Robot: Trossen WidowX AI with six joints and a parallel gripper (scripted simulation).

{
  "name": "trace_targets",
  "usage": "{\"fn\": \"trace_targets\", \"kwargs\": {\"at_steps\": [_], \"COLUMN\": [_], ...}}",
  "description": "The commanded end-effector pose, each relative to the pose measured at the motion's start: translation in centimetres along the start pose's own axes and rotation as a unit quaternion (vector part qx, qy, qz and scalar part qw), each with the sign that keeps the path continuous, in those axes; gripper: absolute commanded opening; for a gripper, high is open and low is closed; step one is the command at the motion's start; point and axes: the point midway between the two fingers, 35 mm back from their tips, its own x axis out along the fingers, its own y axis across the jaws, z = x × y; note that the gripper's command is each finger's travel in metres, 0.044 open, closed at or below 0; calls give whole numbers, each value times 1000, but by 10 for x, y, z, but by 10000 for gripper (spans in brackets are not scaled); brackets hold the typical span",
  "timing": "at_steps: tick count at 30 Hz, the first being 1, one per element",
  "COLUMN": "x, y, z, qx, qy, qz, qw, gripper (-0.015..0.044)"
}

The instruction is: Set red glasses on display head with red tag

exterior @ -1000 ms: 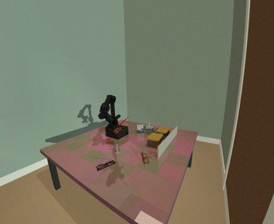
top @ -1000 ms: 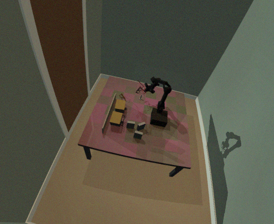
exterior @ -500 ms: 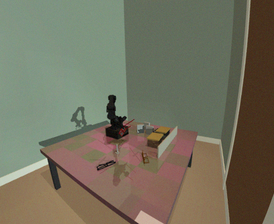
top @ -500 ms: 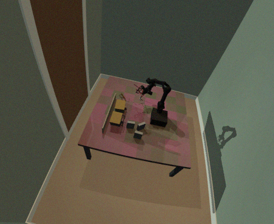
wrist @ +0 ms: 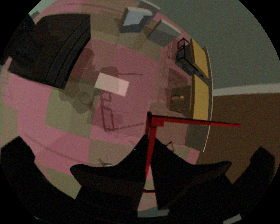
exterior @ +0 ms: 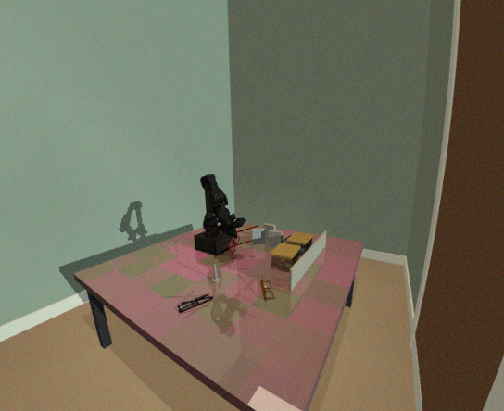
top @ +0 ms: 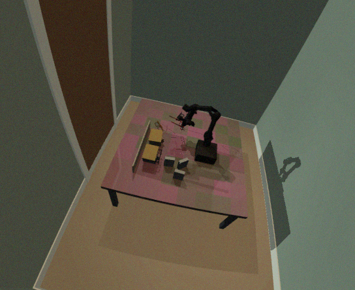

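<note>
My gripper (top: 184, 123) (exterior: 237, 236) (wrist: 147, 138) is shut on the red glasses (exterior: 233, 244) (wrist: 201, 122) and holds them above the table. Their thin temples stick out away from the fingers. Two block-like display heads with yellow tops stand side by side beyond them. The bare head (top: 155, 134) (exterior: 285, 252) (wrist: 200, 97) has a small nose showing in the wrist view. The other head (top: 151, 152) (exterior: 300, 239) (wrist: 199, 55) has dark glasses (wrist: 183, 49) at its front. I cannot make out the red tag on either head. The red glasses are clear of both heads.
A low pale wall (top: 141, 147) (exterior: 308, 261) stands behind the heads. Several upright panels (top: 169, 161) (wrist: 136, 19) stand beside them. Brown glasses (exterior: 267, 291), black glasses (exterior: 195, 303) and a small white post (exterior: 216, 274) are on the table. The arm's black base (top: 206, 152) is opposite the heads.
</note>
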Motion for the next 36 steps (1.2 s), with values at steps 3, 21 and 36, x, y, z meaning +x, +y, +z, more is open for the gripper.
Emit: {"fn": "trace_targets", "kwargs": {"at_steps": [3, 21, 36], "x": [16, 54, 77], "y": [-3, -9, -6], "z": [17, 71, 116], "qx": [18, 54, 72], "qy": [2, 41, 106], "qz": [39, 134, 179], "qw": [999, 989, 975], "gripper": [0, 0, 0]}}
